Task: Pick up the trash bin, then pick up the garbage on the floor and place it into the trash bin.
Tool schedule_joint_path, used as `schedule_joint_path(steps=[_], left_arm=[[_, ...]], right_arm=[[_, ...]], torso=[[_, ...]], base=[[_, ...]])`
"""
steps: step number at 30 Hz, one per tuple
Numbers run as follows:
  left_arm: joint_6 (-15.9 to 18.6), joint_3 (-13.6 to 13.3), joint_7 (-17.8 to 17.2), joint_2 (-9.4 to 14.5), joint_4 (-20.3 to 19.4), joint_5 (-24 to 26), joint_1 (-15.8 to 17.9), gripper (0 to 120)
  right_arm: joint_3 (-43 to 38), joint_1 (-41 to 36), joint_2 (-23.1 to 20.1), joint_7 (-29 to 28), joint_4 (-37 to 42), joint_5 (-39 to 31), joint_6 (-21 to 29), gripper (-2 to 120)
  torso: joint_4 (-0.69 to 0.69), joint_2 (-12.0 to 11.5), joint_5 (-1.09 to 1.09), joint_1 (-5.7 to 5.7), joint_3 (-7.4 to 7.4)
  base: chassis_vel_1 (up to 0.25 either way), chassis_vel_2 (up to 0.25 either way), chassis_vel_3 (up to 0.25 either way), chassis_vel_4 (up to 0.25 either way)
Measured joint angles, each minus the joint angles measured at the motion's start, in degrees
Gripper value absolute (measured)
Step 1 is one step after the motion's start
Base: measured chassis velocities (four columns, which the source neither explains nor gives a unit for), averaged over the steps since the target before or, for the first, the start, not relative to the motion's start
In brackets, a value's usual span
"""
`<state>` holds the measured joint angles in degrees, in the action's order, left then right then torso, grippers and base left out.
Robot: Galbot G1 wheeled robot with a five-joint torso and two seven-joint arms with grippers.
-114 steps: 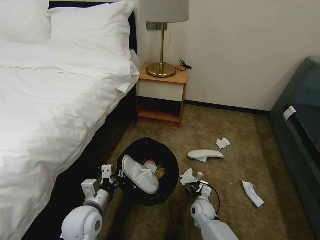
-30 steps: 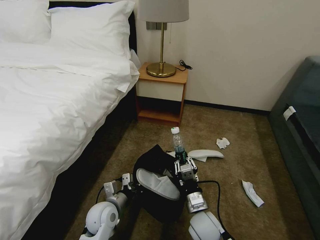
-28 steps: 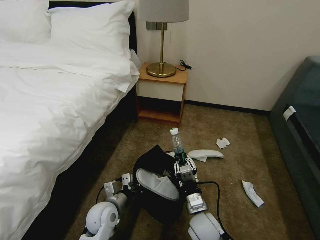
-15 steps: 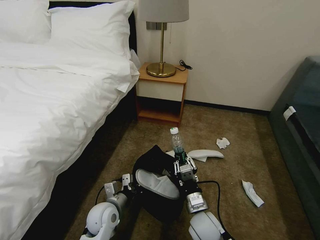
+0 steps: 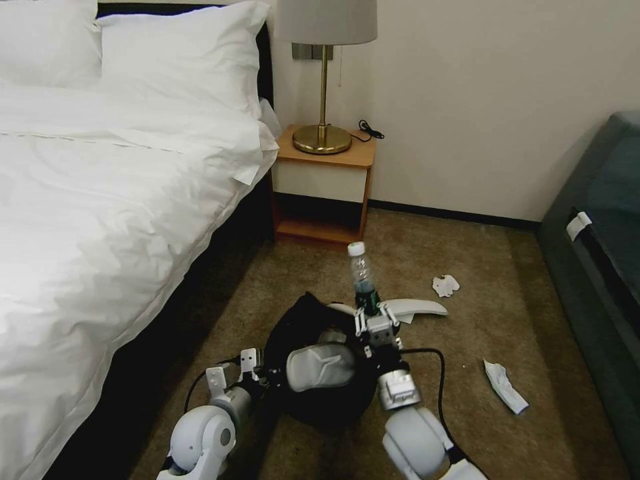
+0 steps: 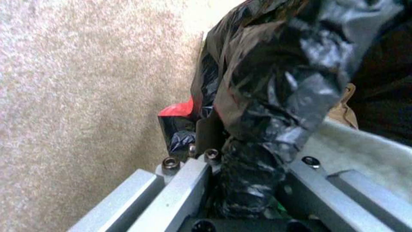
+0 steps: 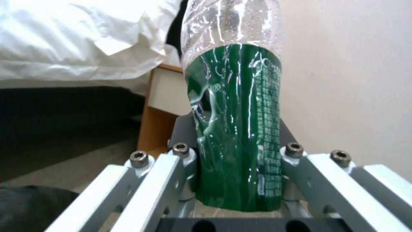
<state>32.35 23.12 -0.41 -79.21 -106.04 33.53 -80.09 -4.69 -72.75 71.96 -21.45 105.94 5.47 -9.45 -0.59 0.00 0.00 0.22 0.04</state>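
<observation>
Item one, my left gripper (image 5: pixel 261 377): clamped on the black-bagged rim of the trash bin (image 5: pixel 303 333), held tilted above the carpet (image 5: pixel 467 320) beside the bed (image 5: pixel 100 220), a white slipper (image 5: pixel 320 367) in its mouth. Item two, my right gripper (image 5: pixel 375 319): grasping the plastic bottle (image 5: pixel 363 283) upright by its green-labelled base, at the bin's far rim

Light: even, soft, indoor
Glare: white bed (image 5: pixel 100 200) nearly blown out
Blur: left wrist view smeared
Shadow: dark beneath bed

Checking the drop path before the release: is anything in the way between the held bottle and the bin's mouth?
A white slipper lies across much of the trash bin mouth, beside the right gripper holding the bottle. The left gripper clamps the rim.
</observation>
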Motion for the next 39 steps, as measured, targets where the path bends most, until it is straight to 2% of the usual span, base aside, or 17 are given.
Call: schedule_joint_path(steps=[18,32,36,39], left_arm=[[-0.52,0.36,0.27,0.06,0.89,-1.28,0.21,0],[-0.25,0.44,-0.68,-0.4,2.09,-1.9,0.63,0],[0.66,0.27,-1.86,-0.48,2.27,-1.84,0.91,0],[2.58,-0.17,-3.65,-0.58,1.61,-1.41,1.08,0]], right_arm=[[-0.4,0.41,0.17,-0.23,0.75,-0.6,0.48,20],[0.81,-0.8,-0.48,0.76,6.1,-0.11,1.71,20],[1.59,-1.74,-0.92,1.45,8.68,0.62,2.19,20],[2.82,-3.24,-1.44,2.57,10.59,2.31,2.22,20]], torso=[[0.0,0.0,0.0,0.0,0.0],[0.0,0.0,0.0,0.0,0.0],[0.0,0.0,0.0,0.0,-0.01],[0.0,0.0,0.0,0.0,-0.01]], base=[[0.0,0.0,0.0,0.0],[0.0,0.0,0.0,0.0],[0.0,0.0,0.0,0.0],[0.0,0.0,0.0,0.0]])
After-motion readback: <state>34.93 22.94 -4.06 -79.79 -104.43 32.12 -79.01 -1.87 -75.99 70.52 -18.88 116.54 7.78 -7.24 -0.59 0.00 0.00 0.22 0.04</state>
